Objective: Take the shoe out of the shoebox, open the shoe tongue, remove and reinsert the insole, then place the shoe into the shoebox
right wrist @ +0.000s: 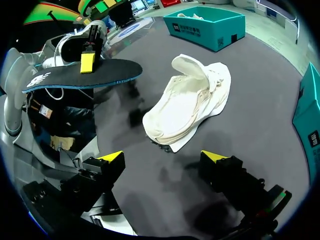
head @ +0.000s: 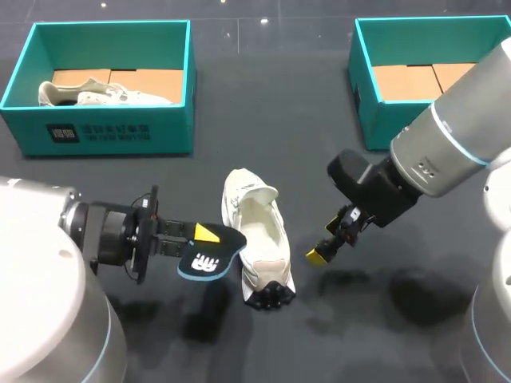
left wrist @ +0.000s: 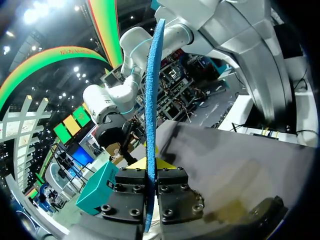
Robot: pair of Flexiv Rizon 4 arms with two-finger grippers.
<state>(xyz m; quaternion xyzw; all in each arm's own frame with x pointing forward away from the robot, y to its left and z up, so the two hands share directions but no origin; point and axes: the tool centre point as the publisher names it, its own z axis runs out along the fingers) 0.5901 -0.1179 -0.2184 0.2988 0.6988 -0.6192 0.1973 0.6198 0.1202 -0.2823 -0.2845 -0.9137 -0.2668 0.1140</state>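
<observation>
Left pincer [head: 206, 234] pinches the insole [head: 204, 262]; right pincer [right wrist: 165, 159] hangs spread near the shoe [head: 259, 231].

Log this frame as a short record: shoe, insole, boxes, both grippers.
shoe: white, on the table between the arms
insole: out of the shoe, clamped in left gripper
right gripper: open, empty, beside the shoe
left box: holds another shoe
right box: no shoe visible
stage: insole not yet reinserted

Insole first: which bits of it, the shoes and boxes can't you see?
- insole: left wrist view shows only its edge; both faces hidden.
- boxed shoe: head view, lower part behind left shoebox wall.
- right shoebox: head view, corner covered by right arm.
</observation>
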